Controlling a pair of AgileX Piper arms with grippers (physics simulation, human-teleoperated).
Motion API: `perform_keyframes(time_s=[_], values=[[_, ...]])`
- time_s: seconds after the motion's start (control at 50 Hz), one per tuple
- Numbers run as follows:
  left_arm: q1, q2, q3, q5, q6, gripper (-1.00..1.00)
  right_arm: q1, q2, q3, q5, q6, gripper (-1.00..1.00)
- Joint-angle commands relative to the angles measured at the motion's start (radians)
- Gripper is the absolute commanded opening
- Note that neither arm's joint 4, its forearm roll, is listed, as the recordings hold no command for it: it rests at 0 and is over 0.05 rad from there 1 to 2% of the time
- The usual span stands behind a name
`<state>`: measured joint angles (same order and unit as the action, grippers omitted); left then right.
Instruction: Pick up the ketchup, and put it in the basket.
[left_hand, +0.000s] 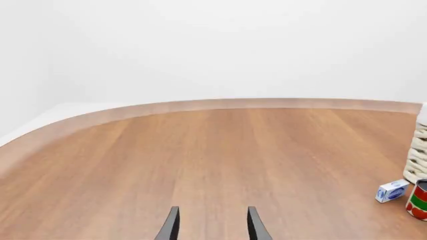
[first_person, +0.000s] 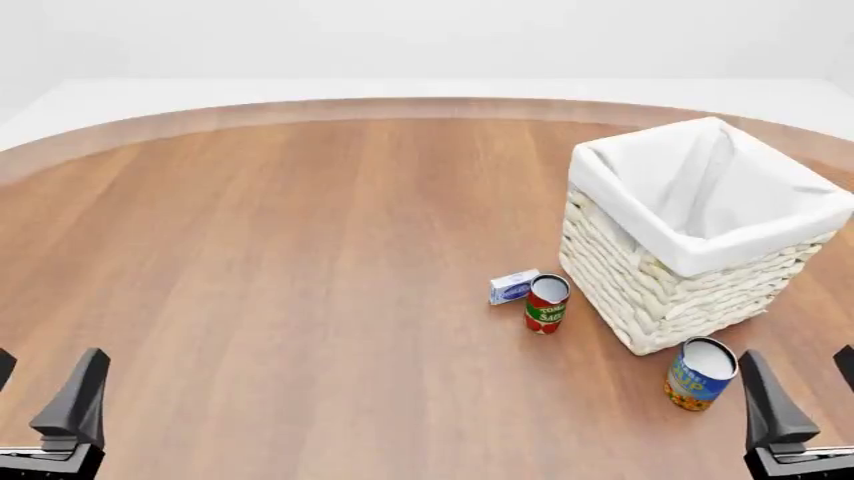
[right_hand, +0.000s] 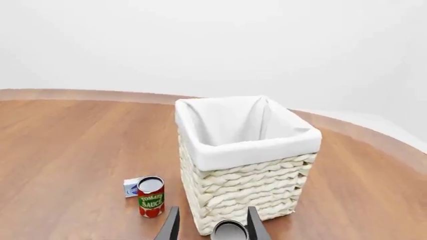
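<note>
A wide wooden surface (first_person: 294, 280) with a curved far edge carries everything in the scene. The largest item is the basket (first_person: 694, 240), a square cream wicker one with a white cloth lining folded over its rim; it stands upright on the right side, its mouth open to receive things dropped from above. Near its front corner stands a blue-and-orange tin can (first_person: 699, 373), upright. Just beside the basket's left wall is a red-and-green tomato sauce can (first_person: 546, 304), also upright, and a small blue-and-white box (first_person: 514, 287) lies touching or almost touching that can. The left gripper (left_hand: 212, 225) and the right gripper (right_hand: 212, 225) sit low at the near edge, well apart, each with jaws spread, the left with nothing between them and the right at the blue-and-orange can. The ketchup bottle is not visible in any view; it may be hidden inside or behind the basket, but that cannot be told, so its appearance cannot be described.
</note>
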<state>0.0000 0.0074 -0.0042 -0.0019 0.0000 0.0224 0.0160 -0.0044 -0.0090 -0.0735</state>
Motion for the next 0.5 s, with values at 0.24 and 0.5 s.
perform_keyframes(time_s=[0.24,0.5], values=[[0.000,0.000,0.000,0.000,0.000,1.00,0.090,-0.015,-0.029,-0.001,-0.062,1.00],[0.000,0.000,0.000,0.000,0.000,1.00,0.150,-0.015,-0.047,0.005,-0.066,1.00]])
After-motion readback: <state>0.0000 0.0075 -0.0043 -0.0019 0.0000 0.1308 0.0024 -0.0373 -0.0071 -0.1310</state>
